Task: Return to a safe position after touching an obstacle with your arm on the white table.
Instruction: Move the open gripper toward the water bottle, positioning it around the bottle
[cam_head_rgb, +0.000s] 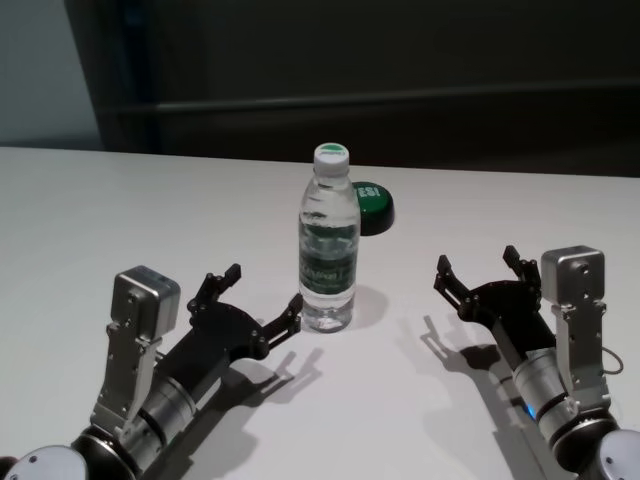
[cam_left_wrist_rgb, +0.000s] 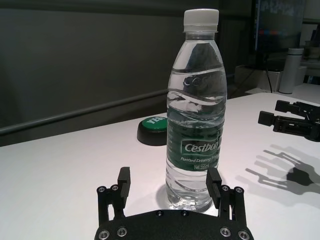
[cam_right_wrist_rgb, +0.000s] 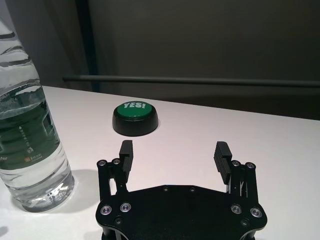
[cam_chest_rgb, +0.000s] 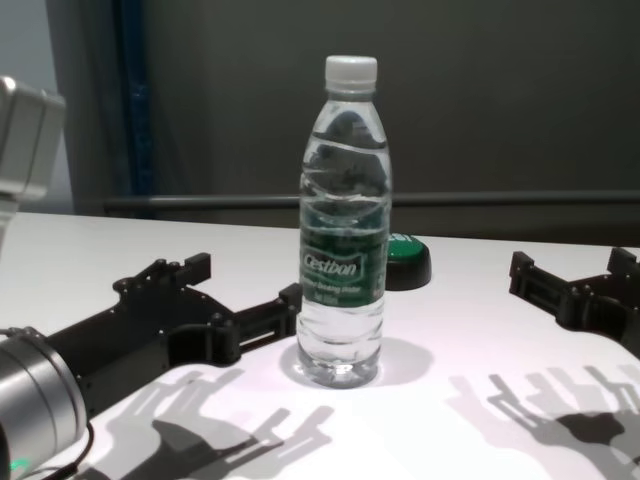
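Observation:
The obstacle, a tall clear water bottle (cam_head_rgb: 328, 245) with a white cap and a dark green "Cestbon" label, stands upright mid-table on the white table (cam_head_rgb: 120, 210). My left gripper (cam_head_rgb: 262, 290) is open and empty, low over the table just left of the bottle. Its inner fingertip (cam_chest_rgb: 290, 297) lies right at the bottle's lower side (cam_chest_rgb: 345, 230), touching or almost touching. In the left wrist view the bottle (cam_left_wrist_rgb: 196, 110) stands straight ahead of that finger (cam_left_wrist_rgb: 214, 182). My right gripper (cam_head_rgb: 478, 262) is open and empty, well to the right of the bottle.
A low black button with a green "YES!" top (cam_head_rgb: 372, 206) sits just behind and right of the bottle; it also shows in the right wrist view (cam_right_wrist_rgb: 135, 117). The table's far edge runs behind it, against a dark wall with a rail.

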